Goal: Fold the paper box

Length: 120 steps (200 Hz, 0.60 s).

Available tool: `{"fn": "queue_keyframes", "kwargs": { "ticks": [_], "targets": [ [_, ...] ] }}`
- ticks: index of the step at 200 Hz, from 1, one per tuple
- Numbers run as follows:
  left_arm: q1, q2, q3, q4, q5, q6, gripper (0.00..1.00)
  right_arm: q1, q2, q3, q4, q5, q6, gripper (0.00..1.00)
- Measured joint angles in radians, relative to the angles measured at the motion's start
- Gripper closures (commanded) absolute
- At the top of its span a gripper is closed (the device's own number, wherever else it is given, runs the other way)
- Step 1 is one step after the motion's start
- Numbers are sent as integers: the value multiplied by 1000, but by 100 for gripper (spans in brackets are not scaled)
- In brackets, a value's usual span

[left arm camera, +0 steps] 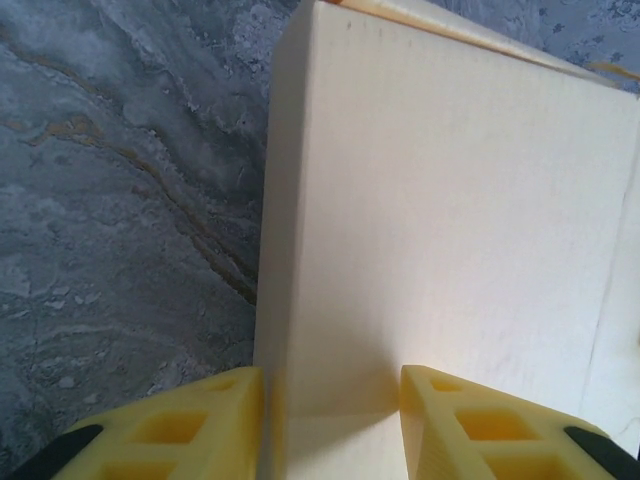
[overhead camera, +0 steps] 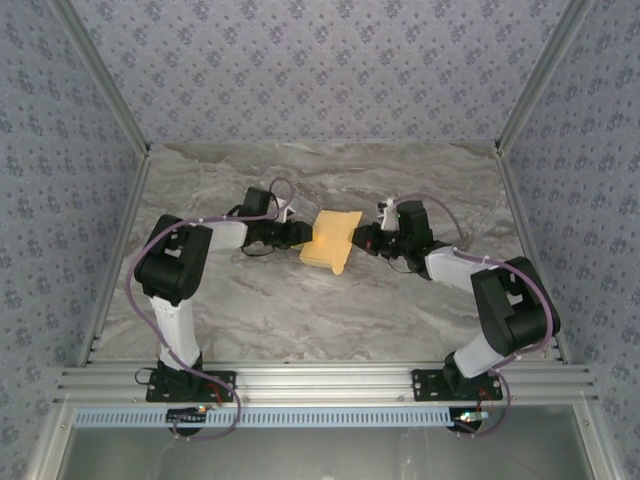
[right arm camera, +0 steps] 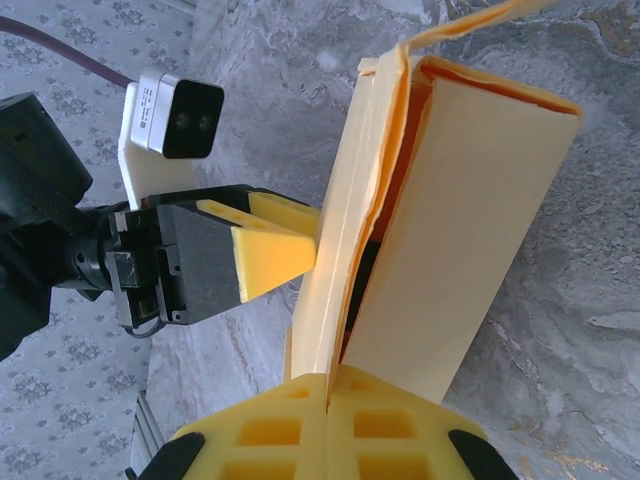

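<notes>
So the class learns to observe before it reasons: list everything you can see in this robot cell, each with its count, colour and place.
box: 1, yellow-orange, mid-table, between the two grippers
table: 1, grey-brown marble pattern, under everything
walls: 3, grey-blue patterned, at the back and both sides
rail: 1, silver metal, along the near edge, carrying both bases
cables: 2, purple, one looping along each arm
cameras: 2, white and black, one on each wrist
arms: 2, black and white, bolted to the rail, reaching inward
left gripper: 1, yellow fingers, at the box's left side
right gripper: 1, yellow fingers, shut on the box's right edge
</notes>
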Motion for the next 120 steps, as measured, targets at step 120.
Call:
{"fn": "queue_keyframes", "kwargs": {
  "ticks": [120],
  "targets": [
    [-10, 0, 3, -16, -20, 4, 51, 17, -5, 56, -47, 1, 30, 92]
  ]
}}
